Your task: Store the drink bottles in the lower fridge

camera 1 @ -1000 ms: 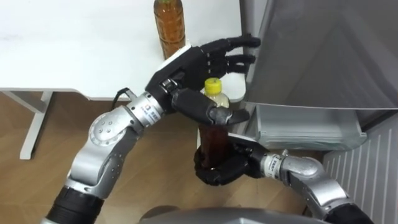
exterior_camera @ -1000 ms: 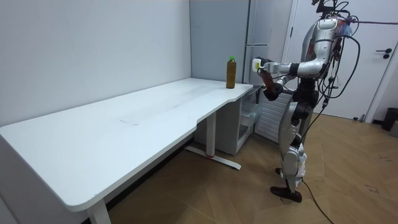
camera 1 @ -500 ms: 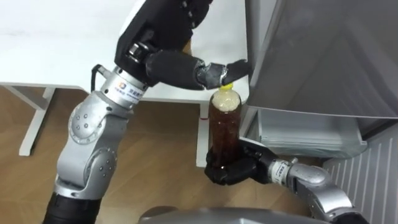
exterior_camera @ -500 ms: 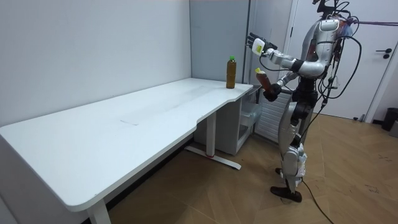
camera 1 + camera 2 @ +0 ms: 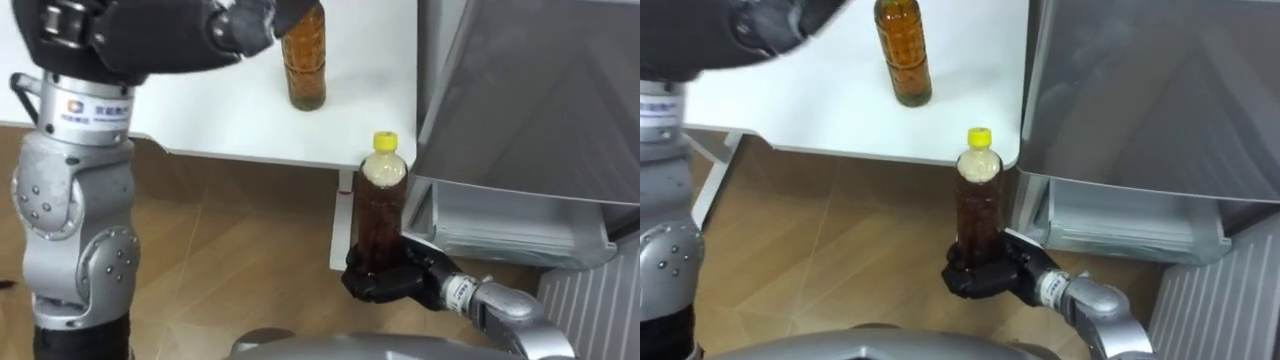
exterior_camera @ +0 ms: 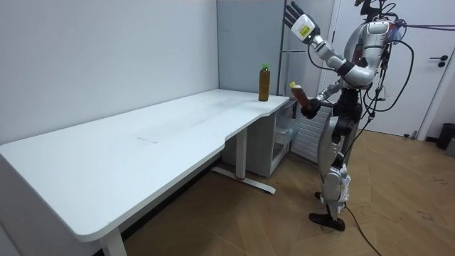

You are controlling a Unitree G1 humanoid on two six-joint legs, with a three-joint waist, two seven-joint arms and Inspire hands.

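Beside the white table (image 5: 200, 100), right robot hand (image 5: 385, 285) grips a bottle (image 5: 378, 220); left robot hand (image 6: 298, 20) raised, splayed.

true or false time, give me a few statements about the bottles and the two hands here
1. The right hand grips the yellow-capped bottle near its bottom. True.
2. That bottle lies on its side. False: it is upright.
3. A second bottle stands on the white table. True.
4. The left hand holds a bottle. False: it is up high, open and empty.
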